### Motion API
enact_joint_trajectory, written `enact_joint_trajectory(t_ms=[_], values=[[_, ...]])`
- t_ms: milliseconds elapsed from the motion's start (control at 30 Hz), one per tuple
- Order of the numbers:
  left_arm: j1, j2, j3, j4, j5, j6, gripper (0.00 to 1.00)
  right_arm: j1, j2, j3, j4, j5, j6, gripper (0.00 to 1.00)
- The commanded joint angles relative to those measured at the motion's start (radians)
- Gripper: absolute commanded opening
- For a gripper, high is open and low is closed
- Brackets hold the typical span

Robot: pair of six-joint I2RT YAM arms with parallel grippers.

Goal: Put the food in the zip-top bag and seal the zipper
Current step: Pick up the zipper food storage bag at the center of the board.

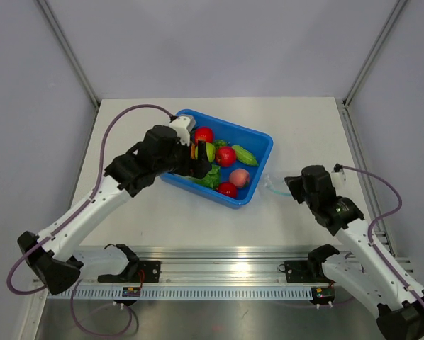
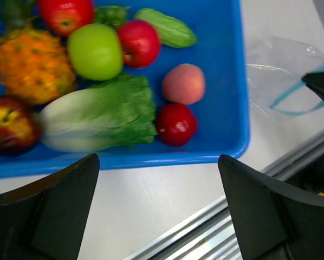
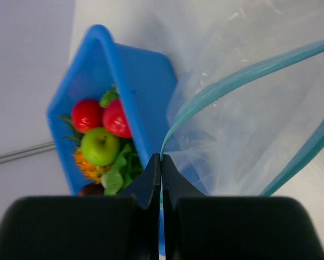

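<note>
The food lies in a blue tray (image 1: pixel 258 134): a green apple (image 2: pixel 95 51), pineapple (image 2: pixel 33 65), lettuce (image 2: pixel 97 115), peach (image 2: pixel 183 83), red fruits (image 2: pixel 176 124) and a green pepper (image 2: pixel 166 27). My left gripper (image 2: pixel 157 160) hangs open and holds nothing, above the table just outside the tray's near rim. The clear zip-top bag (image 1: pixel 274 185) is held up right of the tray. My right gripper (image 3: pixel 161 158) is shut on the bag's mouth edge, pinching the teal zipper (image 3: pixel 232 81). The bag (image 3: pixel 243 130) has no food inside.
The tray (image 3: pixel 135 70) stands close against the bag's left side. A metal rail (image 1: pixel 219 273) runs along the table's near edge, below both arms. Grey walls enclose the table on the left, back and right.
</note>
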Motion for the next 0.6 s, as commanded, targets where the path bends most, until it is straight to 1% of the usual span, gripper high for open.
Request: enact_joint_trajectory(t_ms=[0,100,167,267,367,467,567], values=[[-0.067,0.058,0.036,0.117,0.092,-0.056,0.93,-0.007,0.042,0.161,-0.067,0.066,0.032,0.00],[-0.118,0.106,0.043,0.172,0.136,-0.106,0.91,-0.007,0.095,0.256,-0.110,0.079,0.088,0.00],[-0.142,0.124,0.046,0.220,0.159,-0.146,0.89,-0.007,0.121,0.295,-0.101,0.078,0.104,0.00],[-0.153,0.151,0.028,0.307,0.210,-0.275,0.89,-0.007,0.131,0.307,-0.066,0.092,0.130,0.00],[-0.164,0.184,0.031,0.367,0.251,-0.344,0.89,-0.007,0.135,0.318,-0.055,0.112,0.136,0.00],[-0.174,0.226,0.058,0.406,0.280,-0.381,0.91,-0.007,0.127,0.329,-0.042,0.131,0.125,0.00],[-0.191,0.264,0.095,0.421,0.294,-0.406,0.91,-0.007,0.112,0.358,-0.074,0.173,0.101,0.00]])
